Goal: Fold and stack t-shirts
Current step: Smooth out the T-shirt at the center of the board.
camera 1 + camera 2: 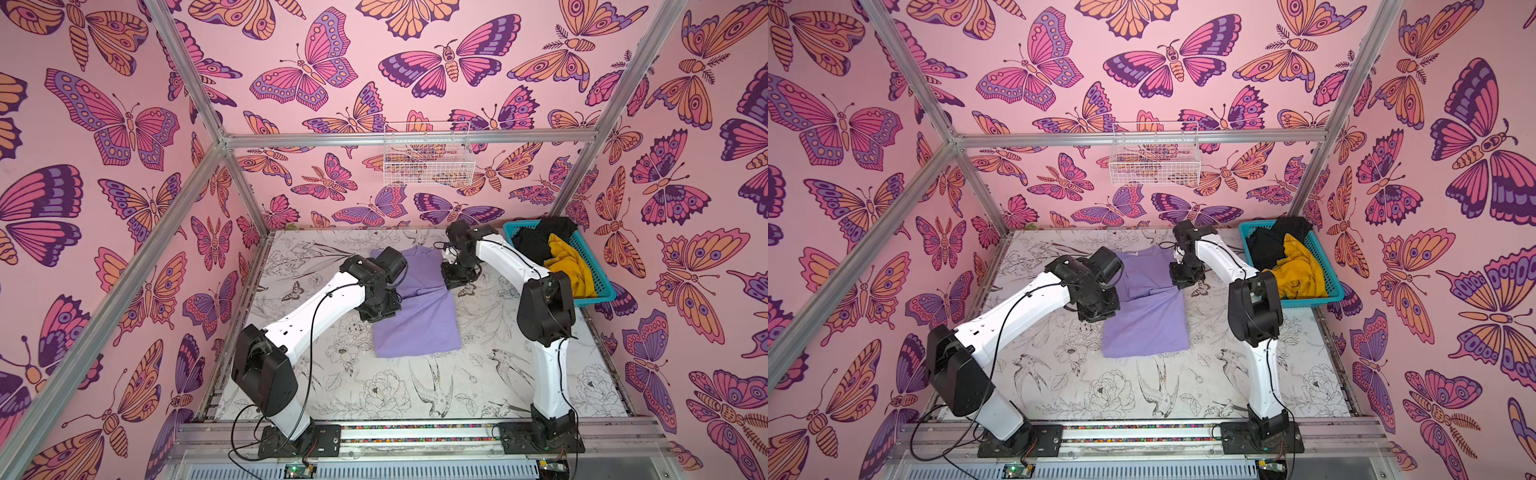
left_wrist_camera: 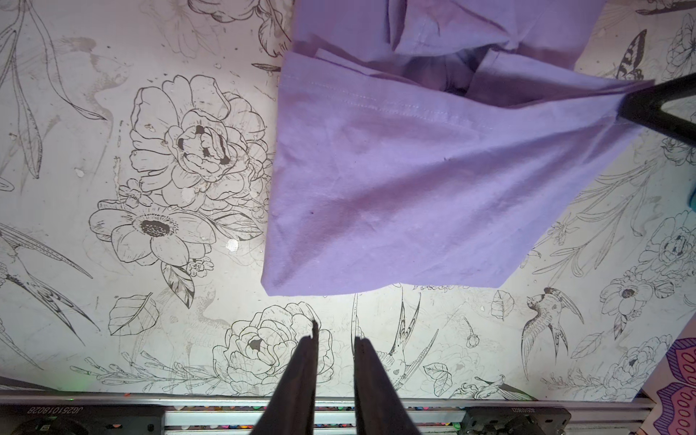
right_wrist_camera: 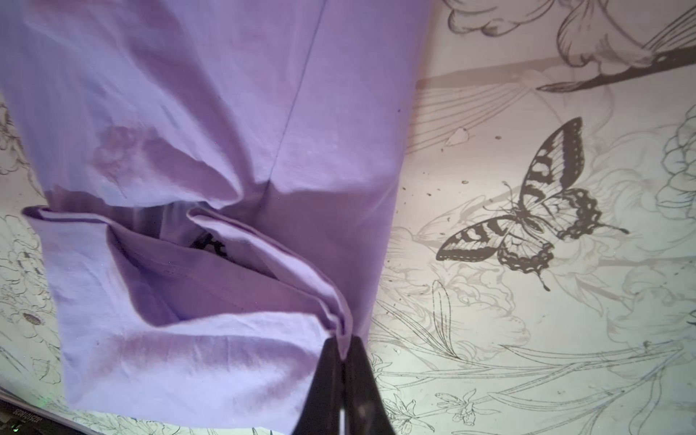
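Observation:
The lavender t-shirt [image 1: 419, 320] [image 1: 1146, 328] lies partly folded mid-table, with its collar toward the back wall. My right gripper [image 3: 342, 346] is shut on a bunched corner of its stitched edge, lifting the cloth [image 3: 226, 94] slightly at the shirt's right side. That gripper's fingers [image 2: 647, 109] also show in the left wrist view, pulling the cloth [image 2: 414, 188] taut. My left gripper [image 2: 335, 337] hovers over bare table just off the shirt's folded edge, jaws slightly apart and empty. The mustard-yellow t-shirt [image 1: 569, 266] [image 1: 1300, 270] and the black t-shirt [image 1: 536, 241] [image 1: 1271, 245] lie crumpled in the basket.
A teal lattice basket [image 1: 598, 291] [image 1: 1329, 297] stands at the table's back right corner. On the back wall hangs a white wire basket [image 1: 428, 158]. Along the front edge, a metal rail [image 1: 415, 432] carries both arm bases. Aluminium frame posts stand at the back corners.

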Available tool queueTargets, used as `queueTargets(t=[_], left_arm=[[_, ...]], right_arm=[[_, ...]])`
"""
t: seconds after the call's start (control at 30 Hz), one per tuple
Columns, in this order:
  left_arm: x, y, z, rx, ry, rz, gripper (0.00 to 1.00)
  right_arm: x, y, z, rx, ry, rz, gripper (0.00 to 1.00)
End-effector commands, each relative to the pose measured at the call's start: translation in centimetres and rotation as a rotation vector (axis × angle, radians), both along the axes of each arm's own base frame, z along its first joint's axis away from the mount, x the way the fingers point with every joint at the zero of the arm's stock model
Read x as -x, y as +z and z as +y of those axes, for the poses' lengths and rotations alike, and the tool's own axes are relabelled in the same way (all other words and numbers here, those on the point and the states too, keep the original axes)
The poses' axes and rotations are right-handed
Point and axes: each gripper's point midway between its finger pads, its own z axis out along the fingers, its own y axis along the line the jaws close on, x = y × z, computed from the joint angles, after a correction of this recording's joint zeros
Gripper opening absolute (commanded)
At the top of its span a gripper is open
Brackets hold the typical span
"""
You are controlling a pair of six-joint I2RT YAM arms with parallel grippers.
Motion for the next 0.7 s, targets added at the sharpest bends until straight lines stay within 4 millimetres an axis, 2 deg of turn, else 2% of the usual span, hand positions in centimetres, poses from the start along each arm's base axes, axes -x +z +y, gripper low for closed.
queueTargets(t=[0.0, 0.27, 0.37, 0.4, 0.5, 0.53, 0.6, 0.67], left_arm=[[0.7, -0.2, 0.7, -0.014, -0.002, 0.005, 0.23], [1.1, -0.2, 1.0, -0.017, 0.006, 0.012, 0.23], [1.1, -0.4, 1.3, -0.031, 0.011, 0.011, 0.24], [1.0, -0.5, 1.4, -0.042, 0.013, 0.007, 0.24], [-0.2, -1.6, 2.5, -0.107, 0.058, -0.004, 0.27], [-0.8, -2.2, 2.8, -0.123, 0.071, 0.002, 0.28], [-2.0, -3.8, 3.6, -0.146, 0.099, 0.021, 0.28], [-3.3, -5.4, 3.9, -0.141, 0.121, 0.041, 0.26]], right_arm=[[0.5, -2.2, -1.2, 0.063, -0.01, 0.055, 0.01], [0.2, -4.4, -2.2, 0.141, -0.019, 0.07, 0.03], [-0.1, -4.5, -2.7, 0.174, -0.02, 0.059, 0.09], [-0.1, -4.5, -2.7, 0.175, -0.019, 0.059, 0.17], [-0.6, -3.8, -2.5, 0.162, -0.02, 0.032, 0.49], [-0.7, -3.5, -2.4, 0.152, -0.022, 0.022, 0.56], [-0.9, -2.7, -1.9, 0.12, -0.021, 0.002, 0.65], [-1.1, -1.6, -1.5, 0.092, -0.025, -0.022, 0.65]])
